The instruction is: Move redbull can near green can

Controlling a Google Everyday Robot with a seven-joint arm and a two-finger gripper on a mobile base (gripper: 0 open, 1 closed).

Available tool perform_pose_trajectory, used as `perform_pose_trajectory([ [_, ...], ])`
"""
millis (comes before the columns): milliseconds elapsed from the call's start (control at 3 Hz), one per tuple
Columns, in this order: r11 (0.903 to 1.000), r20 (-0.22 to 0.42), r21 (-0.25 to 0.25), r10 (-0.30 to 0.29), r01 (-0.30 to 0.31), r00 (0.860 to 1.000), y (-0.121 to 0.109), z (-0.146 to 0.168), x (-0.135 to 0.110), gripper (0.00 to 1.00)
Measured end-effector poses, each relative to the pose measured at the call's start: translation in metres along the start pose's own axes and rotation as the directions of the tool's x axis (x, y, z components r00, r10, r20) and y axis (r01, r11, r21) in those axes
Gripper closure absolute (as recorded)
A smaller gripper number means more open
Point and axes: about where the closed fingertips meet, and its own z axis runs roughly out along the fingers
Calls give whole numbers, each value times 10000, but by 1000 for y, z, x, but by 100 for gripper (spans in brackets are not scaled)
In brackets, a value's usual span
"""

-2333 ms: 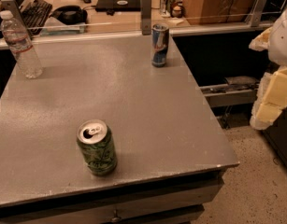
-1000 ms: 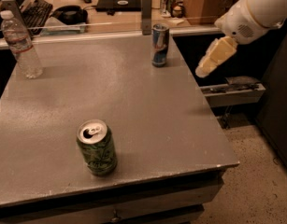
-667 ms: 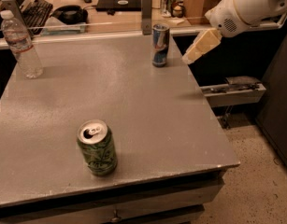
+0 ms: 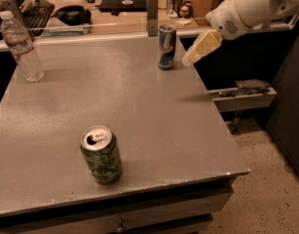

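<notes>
Grey table (image 4: 154, 130), matte top, scuffed pale toward the far side; speckled floor (image 4: 266, 194) to its right.

Near front, left of centre: green can (image 4: 101, 155), upright, mottled green and pale, silver top with the opening showing. Nothing touching it.

Far edge, right of centre: redbull can (image 4: 166, 47), upright, slim, blue and silver with a red mark mid-body, silver rim. It stands just in front of a grey upright post (image 4: 152, 6). Well apart from the green can, nearly the whole depth of the table between them.

Just right of the redbull can, at its lower half: gripper (image 4: 188, 60), cream-coloured, angled down and left from the white arm (image 4: 246, 6) that enters from the upper right. It reads as one tapered wedge from here; cannot tell whether it is spread or closed. It holds nothing. Its tip is near the can, a narrow gap seemingly between them.

Far left corner: clear water bottle (image 4: 23, 45), upright, capped.

Beyond the table: a desk with a keyboard (image 4: 38, 9) and a flat dark device (image 4: 123, 3).
</notes>
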Motion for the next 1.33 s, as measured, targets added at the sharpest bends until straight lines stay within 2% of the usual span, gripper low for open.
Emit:
perform_pose_trajectory([
  [333,9977,960,-311,628,-601,9934,1,34,-18,0],
  [667,9925,1695,-514,1180,-1108,9784,1,56,-29,0],
  [1000,9813,2377,-960,1852,-1666,9535,6,84,-40,0],
  [1333,9699,2886,-820,2431,-2291,9261,-3,113,-38,1],
])
